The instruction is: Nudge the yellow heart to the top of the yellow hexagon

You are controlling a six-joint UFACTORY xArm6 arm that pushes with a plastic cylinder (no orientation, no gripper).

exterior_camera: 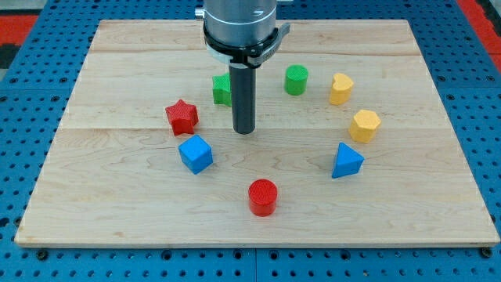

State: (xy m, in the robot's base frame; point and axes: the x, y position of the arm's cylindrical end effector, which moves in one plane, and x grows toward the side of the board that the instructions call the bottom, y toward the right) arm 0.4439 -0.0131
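Observation:
The yellow heart (340, 88) lies at the view's right, just above and slightly left of the yellow hexagon (365, 125); a small gap separates them. My tip (244, 130) rests on the board near the middle, well to the left of both yellow blocks. It stands just right of and below the green block (221, 89), which the rod partly hides.
A green cylinder (296, 80) sits left of the heart. A blue triangle (345, 160) lies below the hexagon. A red star (182, 117), a blue cube (195, 153) and a red cylinder (263, 197) lie left of and below my tip. The wooden board (117, 204) ends at blue pegboard.

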